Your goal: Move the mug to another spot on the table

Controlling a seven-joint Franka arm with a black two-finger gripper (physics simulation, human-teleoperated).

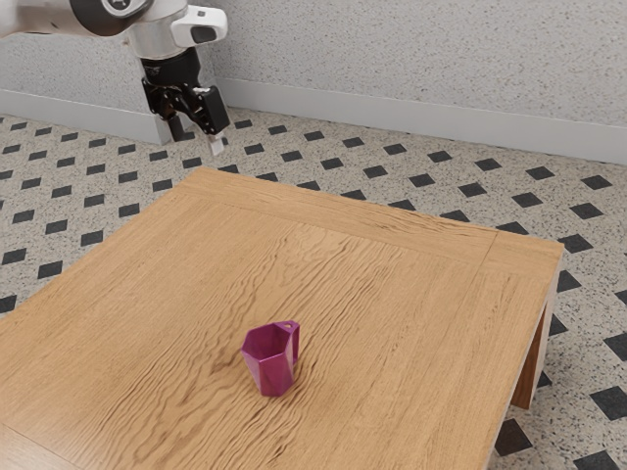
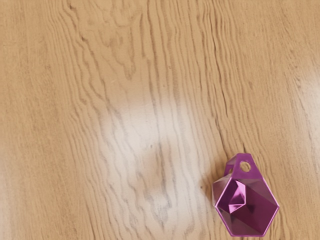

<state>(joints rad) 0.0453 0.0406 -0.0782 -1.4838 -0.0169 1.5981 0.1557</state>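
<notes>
The tool (image 1: 196, 135) hung high in the air above the far corner of the wooden surface (image 1: 392, 284), its two black fingers spread apart with nothing between them. The mug (image 1: 271, 358), a faceted magenta one, stood upright on the surface well apart from the tool, far below it and toward the surface's near side. In the wrist view the mug (image 2: 245, 204) showed from above, its open mouth facing up and its small pierced handle jutting from one side, bare wood grain (image 2: 125, 100) around it.
</notes>
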